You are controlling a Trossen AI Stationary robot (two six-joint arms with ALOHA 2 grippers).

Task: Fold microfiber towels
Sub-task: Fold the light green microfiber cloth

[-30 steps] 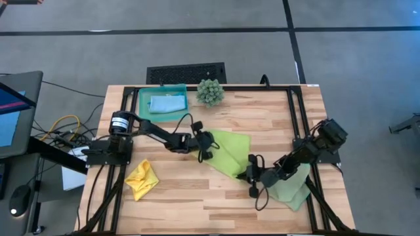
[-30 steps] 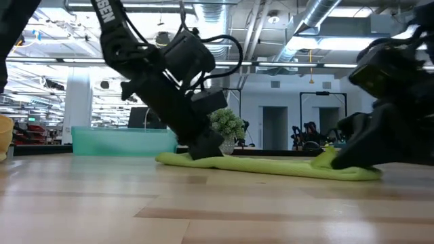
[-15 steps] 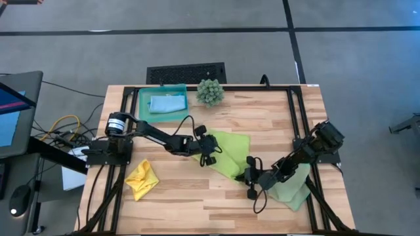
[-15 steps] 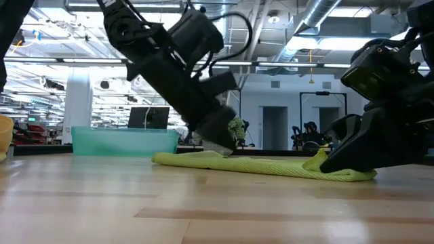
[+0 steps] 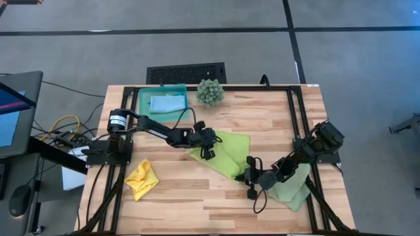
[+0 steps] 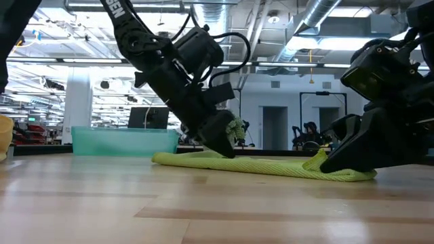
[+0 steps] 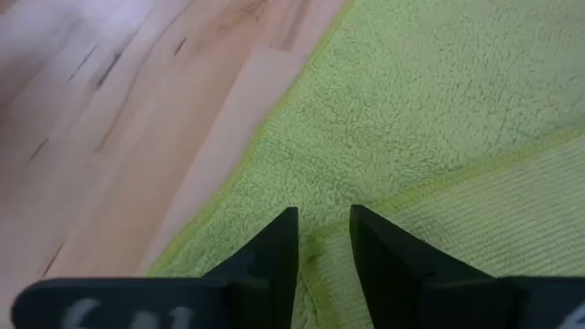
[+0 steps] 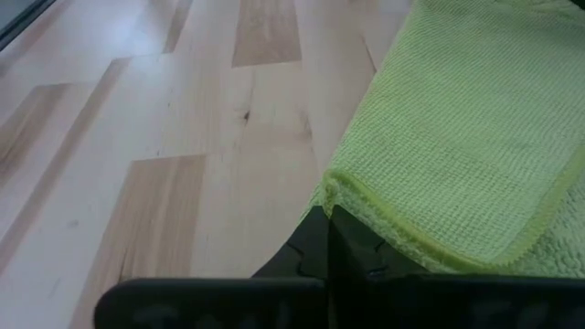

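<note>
The lime green towel (image 5: 226,156) lies spread at mid-table, one layer folded over another (image 7: 475,210). My left gripper (image 5: 210,149) stands slanting down over the towel's left part, and the left wrist view shows its fingers (image 7: 324,228) a little apart with towel showing in the gap. My right gripper (image 5: 251,177) is shut on the towel's near right corner. The pale sage towel (image 5: 293,190) lies under my right arm. The yellow towel (image 5: 142,178) sits crumpled at the near left. The light blue towel (image 5: 167,103) lies in the teal tray. My left gripper has its fingertips (image 6: 227,150) right at the lime towel's top surface; I cannot tell whether they touch it. My right gripper pinches the towel's folded corner (image 8: 345,194) between its two shut fingers, coming in low and slanting from the table's right. That corner is raised slightly (image 6: 324,161); the rest lies flat.
The teal tray (image 5: 143,105) and a spiky green plant (image 5: 210,92) stand at the far edge. Black frame rails (image 5: 295,118) run along the table's sides. Bare wood lies along the near edge (image 5: 197,203).
My left gripper has shifted a little toward the table's right over the lime towel, risen slightly and rolled its wrist. The towel's left corner now lies uncovered on the table beside it. The right end of the towel has stayed in my right gripper.
</note>
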